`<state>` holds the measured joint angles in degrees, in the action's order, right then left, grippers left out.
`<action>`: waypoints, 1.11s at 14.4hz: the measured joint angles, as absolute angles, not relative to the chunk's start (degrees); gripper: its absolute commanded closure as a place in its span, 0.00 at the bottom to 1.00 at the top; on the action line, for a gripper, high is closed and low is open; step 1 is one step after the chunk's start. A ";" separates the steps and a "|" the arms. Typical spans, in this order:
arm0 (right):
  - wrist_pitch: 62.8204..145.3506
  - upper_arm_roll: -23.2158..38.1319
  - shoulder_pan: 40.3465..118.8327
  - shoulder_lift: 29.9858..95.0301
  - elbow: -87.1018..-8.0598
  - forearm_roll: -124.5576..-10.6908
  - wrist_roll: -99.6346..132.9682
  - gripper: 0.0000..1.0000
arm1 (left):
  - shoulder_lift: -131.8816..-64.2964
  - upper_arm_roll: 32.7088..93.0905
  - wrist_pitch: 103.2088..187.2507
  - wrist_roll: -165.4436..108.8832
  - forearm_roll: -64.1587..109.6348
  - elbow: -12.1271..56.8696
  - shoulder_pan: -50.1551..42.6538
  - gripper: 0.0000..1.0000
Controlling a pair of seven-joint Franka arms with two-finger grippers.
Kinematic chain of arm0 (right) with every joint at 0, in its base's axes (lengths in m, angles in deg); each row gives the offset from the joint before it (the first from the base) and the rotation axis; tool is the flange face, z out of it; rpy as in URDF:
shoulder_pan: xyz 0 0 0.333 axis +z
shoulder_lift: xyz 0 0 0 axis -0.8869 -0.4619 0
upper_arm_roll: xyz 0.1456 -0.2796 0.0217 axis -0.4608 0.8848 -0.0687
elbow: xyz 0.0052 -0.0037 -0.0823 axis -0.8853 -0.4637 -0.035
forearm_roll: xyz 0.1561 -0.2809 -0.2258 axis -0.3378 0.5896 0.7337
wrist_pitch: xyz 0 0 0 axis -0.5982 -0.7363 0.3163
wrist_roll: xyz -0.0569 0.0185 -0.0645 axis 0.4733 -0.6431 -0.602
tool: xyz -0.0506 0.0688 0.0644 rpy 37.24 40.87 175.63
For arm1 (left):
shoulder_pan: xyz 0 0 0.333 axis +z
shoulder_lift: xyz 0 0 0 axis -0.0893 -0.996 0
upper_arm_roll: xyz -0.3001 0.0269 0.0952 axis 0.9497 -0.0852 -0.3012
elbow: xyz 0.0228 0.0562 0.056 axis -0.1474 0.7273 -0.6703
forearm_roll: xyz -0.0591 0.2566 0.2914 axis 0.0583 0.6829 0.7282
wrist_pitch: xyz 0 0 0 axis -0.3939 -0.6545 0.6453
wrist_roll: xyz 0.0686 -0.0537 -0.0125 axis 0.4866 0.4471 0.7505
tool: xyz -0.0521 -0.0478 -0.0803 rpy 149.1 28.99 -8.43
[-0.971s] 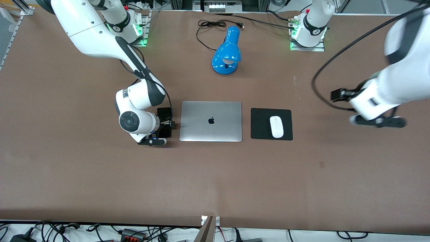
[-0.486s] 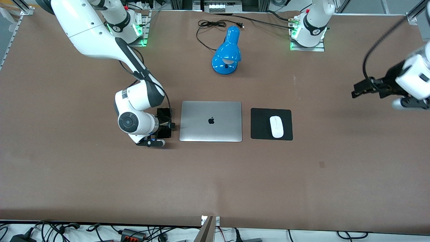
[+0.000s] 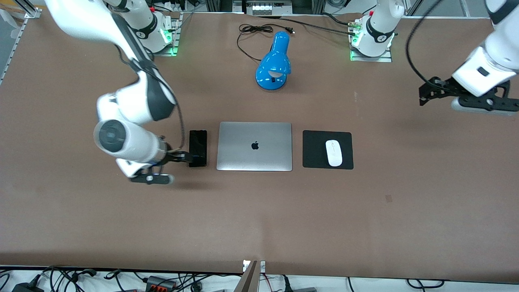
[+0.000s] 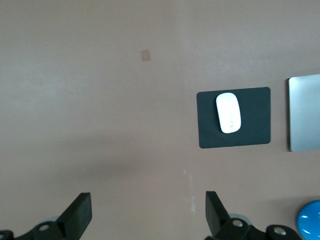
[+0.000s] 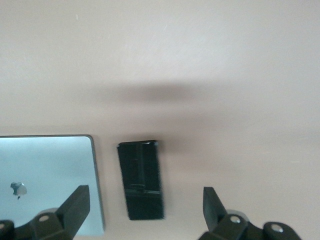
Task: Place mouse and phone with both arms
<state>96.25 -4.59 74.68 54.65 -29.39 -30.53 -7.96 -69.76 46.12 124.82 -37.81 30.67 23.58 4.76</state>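
The black phone (image 3: 198, 148) lies flat on the table beside the closed silver laptop (image 3: 254, 146), toward the right arm's end. It also shows in the right wrist view (image 5: 141, 180). My right gripper (image 3: 184, 156) (image 5: 144, 204) is open and empty, raised over the phone's edge away from the laptop. The white mouse (image 3: 334, 153) (image 4: 228, 113) rests on the black mouse pad (image 3: 314, 150) (image 4: 255, 120) beside the laptop, toward the left arm's end. My left gripper (image 3: 423, 92) (image 4: 146, 215) is open and empty, high over bare table toward the left arm's end.
A blue desk lamp (image 3: 273, 61) with a black cord lies farther from the front camera than the laptop, between the arm bases. The laptop's edge (image 4: 305, 112) and the lamp (image 4: 310, 220) show in the left wrist view. The brown table (image 3: 259, 219) is bare nearer the front camera.
My right gripper has lifted off the phone and drawn back toward the right arm's end, leaving the phone on the table. My left gripper has shifted slightly away from the mouse pad.
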 measured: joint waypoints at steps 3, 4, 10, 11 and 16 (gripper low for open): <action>91.99 -0.56 74.61 55.58 -23.84 -29.78 -1.71 0.00 | -70.38 46.06 124.83 -38.86 29.31 23.56 6.41 0.00; 91.17 1.13 74.57 56.06 -22.95 -29.76 -0.48 0.00 | -70.38 46.30 124.83 -38.86 29.31 23.44 6.31 0.00; 86.70 5.36 67.44 64.91 -21.65 -29.78 9.45 0.00 | -70.46 46.68 124.81 -38.84 29.55 21.26 6.30 0.00; 86.09 5.29 65.14 66.48 -21.79 -29.81 11.96 0.00 | -70.49 46.69 124.81 -38.84 29.55 21.24 6.27 0.00; 83.81 4.95 61.82 68.35 -22.37 -29.92 17.22 0.00 | -70.54 48.04 123.05 -38.83 32.24 20.03 5.83 0.00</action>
<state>83.81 4.95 61.82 68.35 -22.37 -29.92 17.22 -70.54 48.04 123.05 -38.83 32.24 20.03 5.83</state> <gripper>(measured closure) 0.000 0.000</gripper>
